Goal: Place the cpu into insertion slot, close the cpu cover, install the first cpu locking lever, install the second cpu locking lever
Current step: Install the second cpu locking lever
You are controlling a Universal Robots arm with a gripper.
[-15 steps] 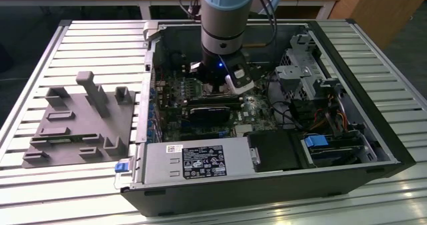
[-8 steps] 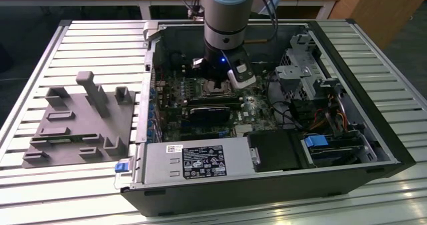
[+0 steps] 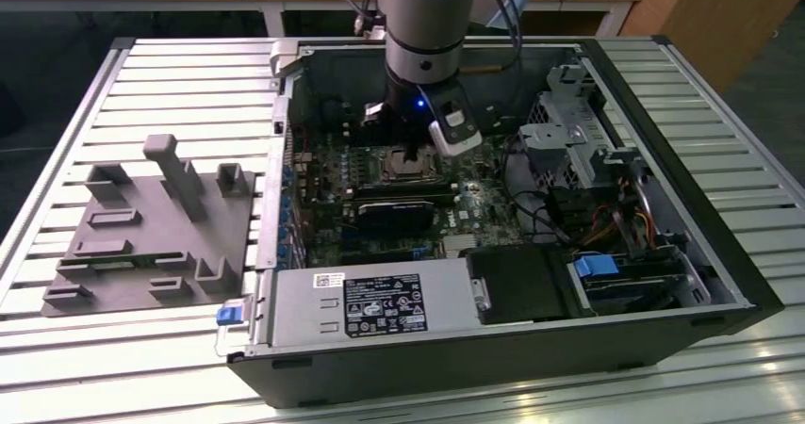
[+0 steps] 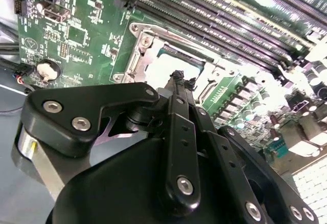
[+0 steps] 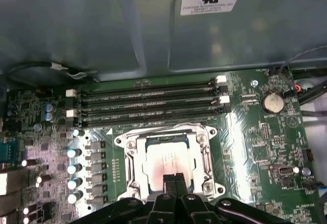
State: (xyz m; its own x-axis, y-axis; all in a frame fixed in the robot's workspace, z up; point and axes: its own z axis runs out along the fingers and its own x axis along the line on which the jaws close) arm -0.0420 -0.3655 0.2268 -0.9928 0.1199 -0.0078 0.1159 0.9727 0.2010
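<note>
First wrist view: cpu [image 5: 166, 163] seated in insertion slot [image 5: 134, 179], cpu cover [image 5: 164, 132] down around it. Tool [image 5: 172, 180] pinched narrow, empty, tips just over cpu near edge. Exterior view: tool [image 3: 400, 151] inside open case [image 3: 654, 254] on bench [image 3: 188, 66].

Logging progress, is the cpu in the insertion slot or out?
In: the cpu lies flat inside the insertion slot, framed by its metal rim.
</note>
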